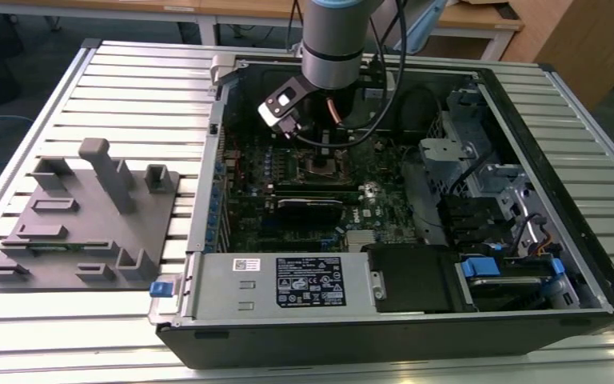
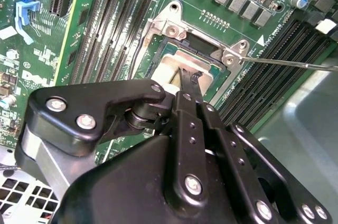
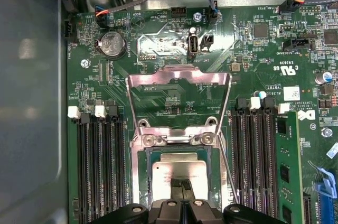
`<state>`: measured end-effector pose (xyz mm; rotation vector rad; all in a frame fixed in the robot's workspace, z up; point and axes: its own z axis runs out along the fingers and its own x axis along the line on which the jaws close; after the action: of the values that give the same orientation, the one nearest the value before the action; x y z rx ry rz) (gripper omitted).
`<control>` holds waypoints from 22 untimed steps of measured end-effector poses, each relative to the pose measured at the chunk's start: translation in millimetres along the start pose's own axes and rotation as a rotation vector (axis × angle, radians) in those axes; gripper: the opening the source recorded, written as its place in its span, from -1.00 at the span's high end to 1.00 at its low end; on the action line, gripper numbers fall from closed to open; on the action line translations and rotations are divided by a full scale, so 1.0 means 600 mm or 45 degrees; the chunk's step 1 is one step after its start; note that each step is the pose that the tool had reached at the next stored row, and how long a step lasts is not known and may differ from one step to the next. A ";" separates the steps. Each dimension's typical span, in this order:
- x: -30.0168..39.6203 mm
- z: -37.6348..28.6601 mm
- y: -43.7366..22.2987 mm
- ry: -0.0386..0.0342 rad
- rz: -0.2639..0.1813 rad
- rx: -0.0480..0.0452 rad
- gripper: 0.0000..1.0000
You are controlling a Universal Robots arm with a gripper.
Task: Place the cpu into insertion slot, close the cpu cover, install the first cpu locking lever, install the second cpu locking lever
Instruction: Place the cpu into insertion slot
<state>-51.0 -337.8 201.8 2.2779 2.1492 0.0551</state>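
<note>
Closed black gripper [image 3: 181, 184] touches pale square cpu [image 3: 178, 168] inside silver-rimmed insertion slot [image 3: 140, 176]. I see silvery frame cpu cover [image 3: 179, 77] raised.

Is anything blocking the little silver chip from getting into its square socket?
Nothing visible does. The cpu cover is flipped open, clear of the insertion slot, and the cpu already appears to lie in it, with the end effector tip on it.
</note>
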 end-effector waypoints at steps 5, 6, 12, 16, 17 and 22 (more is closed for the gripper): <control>0.000 0.000 0.000 -0.0002 0.000 0.000 0.80; 0.000 0.000 0.001 -0.0002 0.000 0.000 0.80; 0.000 0.003 0.001 -0.0004 0.000 0.000 0.80; 0.000 0.004 0.001 -0.0003 0.000 0.000 0.80; 0.000 0.004 0.001 -0.0002 0.000 0.000 0.80; 0.000 0.004 0.001 -0.0001 0.000 0.000 0.80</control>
<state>-50.5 -337.8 199.6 2.2779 2.1490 0.0549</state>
